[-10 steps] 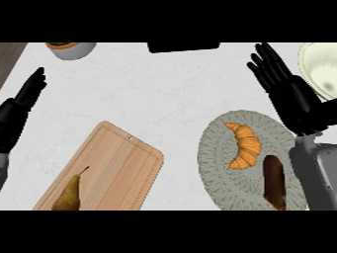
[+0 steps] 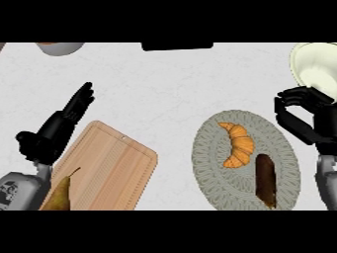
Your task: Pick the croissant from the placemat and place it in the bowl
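- At the near left a pear (image 2: 60, 195) lies partly on a wooden cutting board (image 2: 116, 168), its stem pointing toward the far side.
- The cutting board rests tilted on the pale worktop (image 2: 171, 89), with one corner pointing right.
- The left hand (image 2: 58, 129) sits at the board's far-left edge, fingers straight and relaxed, pointing toward the far right and holding nothing.
- At the near right a round grey woven placemat (image 2: 211, 163) lies flat on the worktop.
- A dark brown oblong item (image 2: 265, 179) lies on the near-right part of the placemat; what it is cannot be told.
- The croissant (image 2: 237, 145) lies on the placemat's far half, just left of the dark item, with no hand touching it.
- The right hand (image 2: 313, 118) is just right of the placemat's far edge, its fingers curled inward around nothing, apart from the croissant.
- The cream bowl (image 2: 318, 69) stands at the far right, just beyond the right hand and partly cut off by the view's edge.
- At the far left edge a small grey dish (image 2: 60, 48) shows only in part.
- A black object (image 2: 177, 46) lies along the far edge near the middle.
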Robot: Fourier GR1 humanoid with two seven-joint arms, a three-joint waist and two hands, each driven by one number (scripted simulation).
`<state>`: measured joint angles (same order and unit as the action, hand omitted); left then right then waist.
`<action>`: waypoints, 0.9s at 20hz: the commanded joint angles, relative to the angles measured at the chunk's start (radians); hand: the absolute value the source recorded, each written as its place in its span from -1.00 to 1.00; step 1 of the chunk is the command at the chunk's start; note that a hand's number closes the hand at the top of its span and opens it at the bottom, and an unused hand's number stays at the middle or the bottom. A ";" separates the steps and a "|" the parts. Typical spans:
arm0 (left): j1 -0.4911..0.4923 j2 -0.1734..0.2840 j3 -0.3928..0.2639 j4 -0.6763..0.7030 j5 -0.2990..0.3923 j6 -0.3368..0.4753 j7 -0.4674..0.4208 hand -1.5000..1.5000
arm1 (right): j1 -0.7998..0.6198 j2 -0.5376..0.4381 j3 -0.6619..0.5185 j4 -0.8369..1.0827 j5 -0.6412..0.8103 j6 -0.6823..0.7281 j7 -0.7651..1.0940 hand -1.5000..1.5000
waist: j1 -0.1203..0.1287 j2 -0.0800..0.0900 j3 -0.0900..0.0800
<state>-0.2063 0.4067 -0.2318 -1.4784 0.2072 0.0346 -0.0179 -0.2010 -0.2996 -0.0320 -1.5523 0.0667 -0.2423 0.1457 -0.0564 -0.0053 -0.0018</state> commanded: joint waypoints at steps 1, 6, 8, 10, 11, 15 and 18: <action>0.017 -0.093 -0.075 -0.026 0.014 -0.013 0.013 0.00 | 0.154 0.126 0.031 -0.045 0.119 -0.207 -0.041 -1.00 | 0.028 0.002 0.002; 0.074 -0.113 -0.103 -0.044 -0.023 -0.006 -0.015 0.00 | 0.093 0.012 0.141 -0.014 0.375 -0.195 0.103 -1.00 | 0.060 0.004 0.000; 0.038 -0.135 -0.115 -0.040 -0.039 0.012 0.014 0.00 | 0.077 -0.029 0.189 -0.018 0.448 -0.132 0.218 -1.00 | 0.057 0.004 -0.001; 0.041 -0.147 -0.125 -0.060 -0.034 0.020 0.042 0.00 | 0.020 -0.082 0.217 -0.016 0.498 -0.036 0.350 -1.00 | 0.065 0.002 -0.002; 0.040 -0.137 -0.116 -0.079 -0.025 0.015 0.058 0.00 | 0.020 -0.144 0.196 -0.039 0.467 0.054 0.393 -1.00 | 0.060 -0.001 -0.002; 0.033 -0.120 -0.107 -0.058 -0.031 -0.002 0.036 0.00 | -0.028 -0.199 0.297 -0.030 0.464 0.319 0.593 -1.00 | 0.073 0.002 -0.006; 0.014 -0.132 -0.108 -0.060 -0.029 0.000 0.055 0.00 | -0.101 -0.187 0.298 -0.038 0.314 0.531 0.736 -1.00 | 0.074 0.004 -0.004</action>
<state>-0.1847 0.2839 -0.3329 -1.5429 0.1875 0.0316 0.0312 -0.2404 -0.4677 0.2311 -1.5833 0.4688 0.0633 0.7121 0.0128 -0.0032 -0.0061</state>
